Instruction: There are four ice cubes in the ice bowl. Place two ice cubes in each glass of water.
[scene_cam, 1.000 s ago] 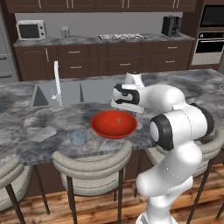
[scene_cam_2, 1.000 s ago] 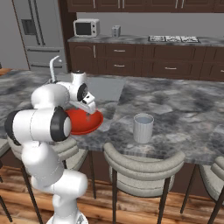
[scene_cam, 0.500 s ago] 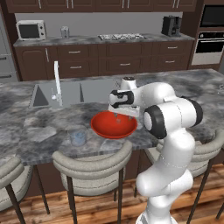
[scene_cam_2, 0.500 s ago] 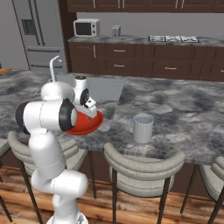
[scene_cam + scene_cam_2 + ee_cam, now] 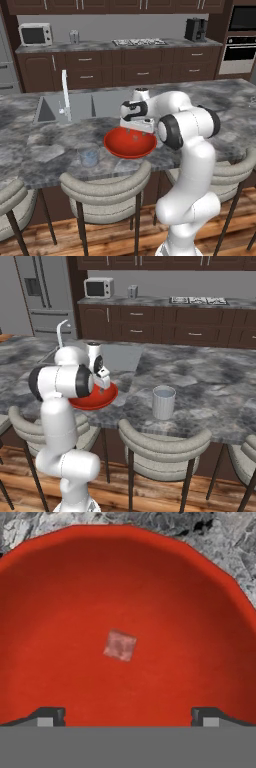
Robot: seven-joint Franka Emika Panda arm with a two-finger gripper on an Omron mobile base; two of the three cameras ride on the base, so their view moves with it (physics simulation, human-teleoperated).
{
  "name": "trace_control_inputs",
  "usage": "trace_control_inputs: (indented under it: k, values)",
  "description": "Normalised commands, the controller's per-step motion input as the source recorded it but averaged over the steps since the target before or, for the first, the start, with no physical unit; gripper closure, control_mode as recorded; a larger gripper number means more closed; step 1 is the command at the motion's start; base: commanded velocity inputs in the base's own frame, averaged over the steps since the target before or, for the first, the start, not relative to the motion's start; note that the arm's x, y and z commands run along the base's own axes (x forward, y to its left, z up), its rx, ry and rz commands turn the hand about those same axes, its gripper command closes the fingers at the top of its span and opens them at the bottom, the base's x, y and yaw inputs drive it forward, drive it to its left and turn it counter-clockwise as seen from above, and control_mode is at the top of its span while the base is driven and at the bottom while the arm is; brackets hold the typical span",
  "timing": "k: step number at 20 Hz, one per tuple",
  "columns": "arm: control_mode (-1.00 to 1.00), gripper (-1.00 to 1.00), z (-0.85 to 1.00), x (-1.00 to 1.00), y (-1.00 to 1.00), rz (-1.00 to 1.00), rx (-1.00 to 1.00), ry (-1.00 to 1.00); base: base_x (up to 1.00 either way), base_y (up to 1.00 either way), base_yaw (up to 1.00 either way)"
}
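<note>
Where glossy red ice bowl (image 5: 200,612) curves, translucent square ice cube (image 5: 120,645) lies.

red bowl (image 5: 200,612): being cut off by the hand view's edges.
bowl's left side: hiding behind the arm in the right base view.
ice cubes (image 5: 134,136): showing too small to count from the base.

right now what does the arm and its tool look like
A glossy white arm built of rounded, tube-like segments, with dark grey rings at the joints. The tool is a white block with black patches and two small dark fingers tipped with pale pads.
</note>
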Motion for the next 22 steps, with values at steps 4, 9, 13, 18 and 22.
trace_control_inputs:
  k: [4, 9, 13, 18, 22]
  values:
    - [-1.00, -1.00, -0.35, 0.18, 0.00, -0.07, -0.02, 0.08, 0.00, 0.00, 0.00]
    - [-1.00, -1.00, -0.17, 0.04, 0.00, -0.09, -0.03, 0.07, 0.00, 0.00, 0.00]
    - [-1.00, -1.00, -0.26, 0.14, 0.00, -0.10, -0.05, 0.08, 0.00, 0.00, 0.00]
    - [-1.00, -1.00, -0.12, 0.15, 0.00, -0.08, -0.03, 0.06, 0.00, 0.00, 0.00]
    - [-1.00, -1.00, -0.19, 0.23, 0.00, -0.08, -0.03, 0.07, 0.00, 0.00, 0.00]
